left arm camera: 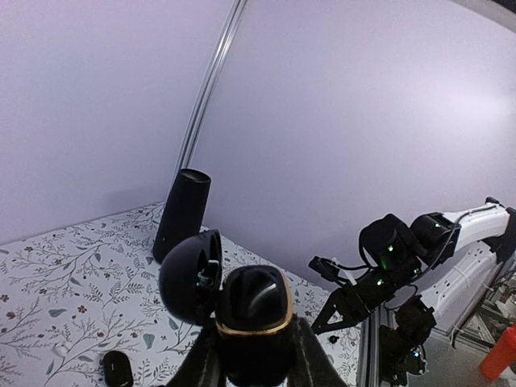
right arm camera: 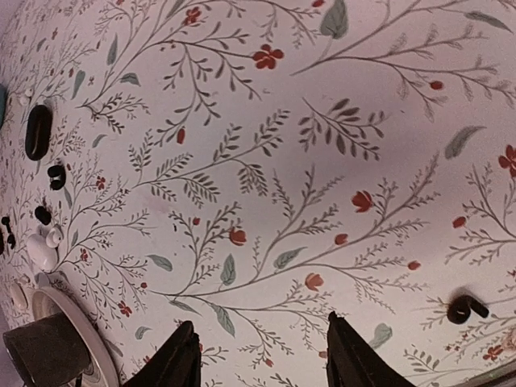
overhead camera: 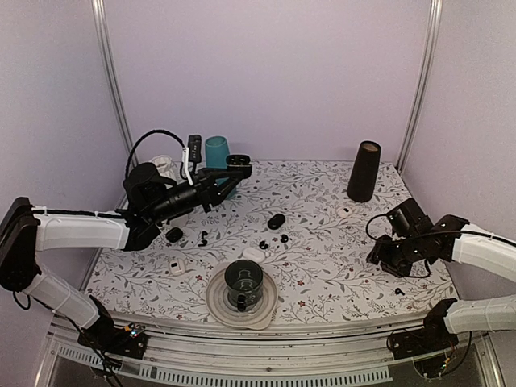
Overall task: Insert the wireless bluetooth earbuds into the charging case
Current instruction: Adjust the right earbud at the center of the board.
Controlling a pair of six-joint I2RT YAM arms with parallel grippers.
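Left fingers (left arm camera: 201, 364) clamped on open charging case (left arm camera: 253, 300), held aloft over far-left worktop (overhead camera: 322, 266); lid hinged back. Right fingers (right arm camera: 181, 359) spread wide, nothing between, low over near-right worktop. One earbud (right arm camera: 466, 307) on worktop near them. Further earbuds (overhead camera: 263, 244) mid-worktop, well apart from case.

charging case (left arm camera: 254, 306) base hidden between fingers (left arm camera: 316, 361), mug (right arm camera: 40, 355) cropped by edge
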